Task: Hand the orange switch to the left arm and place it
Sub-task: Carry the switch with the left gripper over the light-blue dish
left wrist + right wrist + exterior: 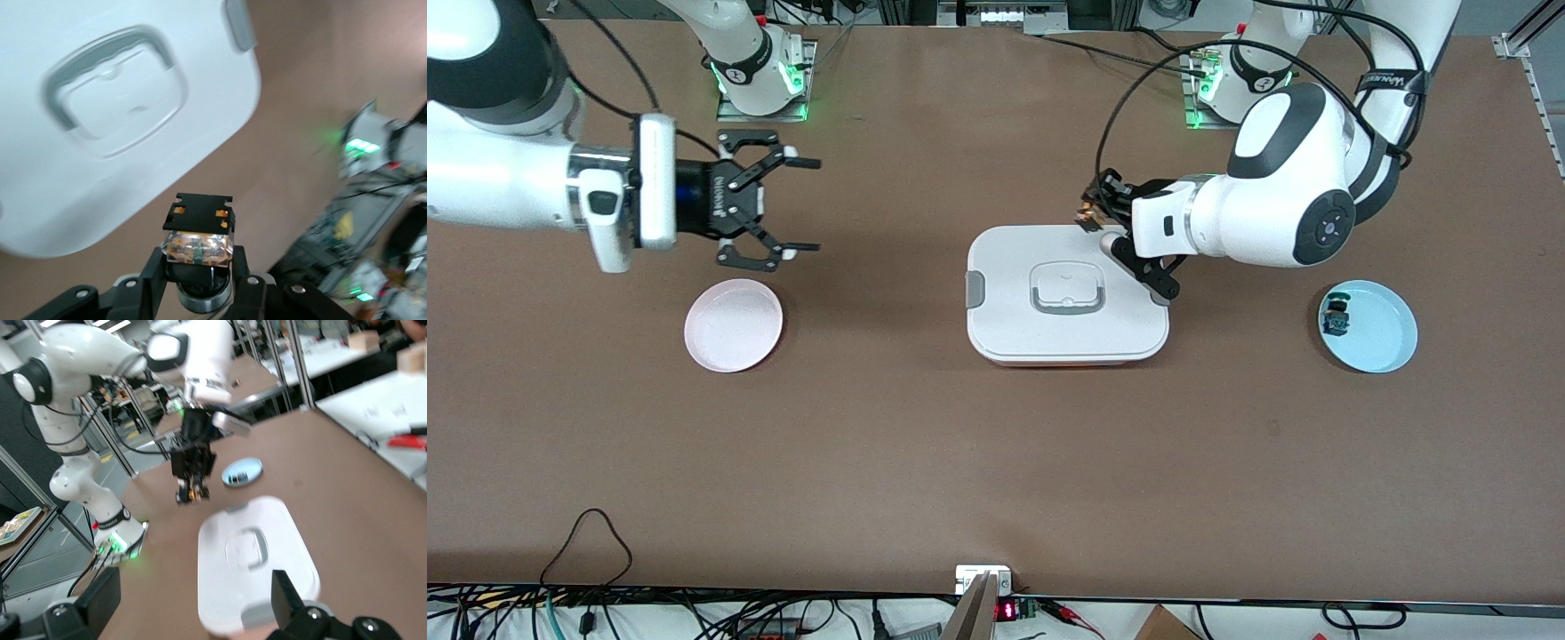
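Brown tabletop [996,462] carries one box, two plates and two arms reaching over it. One white box [1067,293] with a grey-rimmed handle recess sits at the middle of the table; only one grey side latch shows from the front, the other being covered by the left arm. Two white arms are present, the right one cut off at the frame edge. One pink plate [734,324] lies toward the right arm's end, one pale blue plate [1369,326] toward the left arm's end. On the blue plate rest two small dark switches [1336,316], too small to make out in detail.

One left gripper [1092,213] hangs over the box's edge nearest the robot bases, its fingers clamped together on the orange switch [199,247], whose body is partly hidden between the pads. One right gripper [800,204] hovers over bare table beside the pink plate, fingers spread wide apart and holding nothing.
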{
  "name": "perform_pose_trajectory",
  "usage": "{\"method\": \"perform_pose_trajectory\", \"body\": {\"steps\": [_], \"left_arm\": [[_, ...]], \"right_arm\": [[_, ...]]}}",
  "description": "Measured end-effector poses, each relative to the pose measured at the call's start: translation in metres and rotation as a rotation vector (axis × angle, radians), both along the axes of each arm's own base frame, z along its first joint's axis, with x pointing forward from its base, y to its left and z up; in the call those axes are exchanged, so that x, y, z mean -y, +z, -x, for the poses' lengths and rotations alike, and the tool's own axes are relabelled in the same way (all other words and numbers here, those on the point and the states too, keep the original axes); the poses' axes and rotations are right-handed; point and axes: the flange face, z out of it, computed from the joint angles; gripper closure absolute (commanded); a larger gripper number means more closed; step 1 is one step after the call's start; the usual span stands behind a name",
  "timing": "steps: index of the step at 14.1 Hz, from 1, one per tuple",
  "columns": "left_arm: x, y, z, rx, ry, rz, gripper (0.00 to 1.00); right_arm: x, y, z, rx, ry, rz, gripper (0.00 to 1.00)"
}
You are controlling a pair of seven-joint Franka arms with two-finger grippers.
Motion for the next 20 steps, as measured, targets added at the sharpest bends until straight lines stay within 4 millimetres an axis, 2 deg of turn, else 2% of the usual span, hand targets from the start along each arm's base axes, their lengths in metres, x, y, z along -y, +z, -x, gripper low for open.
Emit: {"method": "perform_pose_trajectory", "body": {"steps": [3,7,9,13,15,16,18,20], "left_arm": [[-0.034,-0.022,-0.007,0.103,-0.243,-0.173,0.73],[-0.105,-0.067,-0.032,0.124,-0.476,-0.369,0.74],[-0.143,-0.086,-0.043,0.110,-0.582,-0.420,0.74],[-0.223,-0.121,-0.043,0.021,-0.742,-0.465,0.76],[-0.268,-0.133,-0.048,0.012,-0.798,-0.453,0.76],[-0.290,-0.138,-0.052,0.030,-0.826,-0.432,0.76],[-0.332,-0.154,-0.061,0.080,-0.876,-0.383,0.77],[-0.352,-0.174,-0.062,0.110,-0.895,-0.358,0.77]], "right_arm": [[0.019,-0.016,0.002,-0.209,-0.087,0.171,0.00],[0.029,-0.030,0.007,-0.562,-0.320,0.466,0.00],[0.037,-0.035,0.007,-0.674,-0.468,0.609,0.00],[0.066,-0.050,0.008,-0.732,-0.736,0.959,0.00],[0.093,-0.053,0.008,-0.664,-0.811,1.154,0.00],[0.109,-0.048,0.006,-0.613,-0.838,1.237,0.00],[0.140,-0.020,-0.002,-0.548,-0.914,1.289,0.00],[0.171,0.022,-0.010,-0.520,-1.006,1.245,0.00]]}}
